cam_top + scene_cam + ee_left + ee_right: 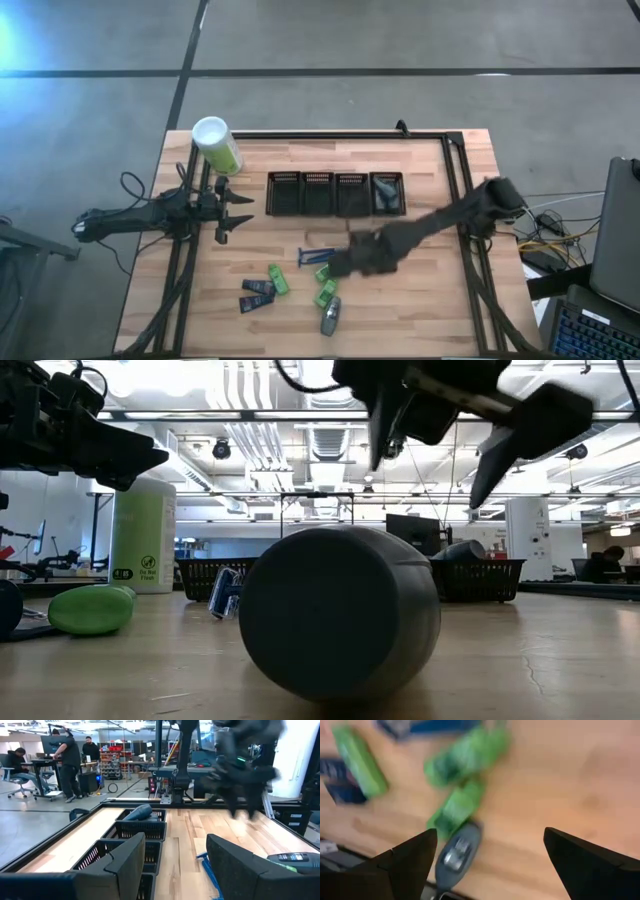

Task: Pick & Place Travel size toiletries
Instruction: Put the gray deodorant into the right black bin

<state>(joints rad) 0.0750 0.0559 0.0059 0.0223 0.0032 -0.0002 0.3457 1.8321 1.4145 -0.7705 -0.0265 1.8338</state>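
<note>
I am bringing the right gripper [345, 265] in over the loose toiletries near the front of the table, its fingers spread wide and holding nothing. Through the right wrist camera I am lining up on the grey oval bottle [457, 852], which is lying flat on the wood, touching the end of a green tube [455, 807]. To do this well, I judge I need to centre the jaws across the bottle's narrow width and come down straight, so I am not nudging the tubes beside it. Two bottles are already lying in the rightmost black mesh bin [388, 177]. The left gripper [232, 211] is waiting open by the canister [217, 145].
</note>
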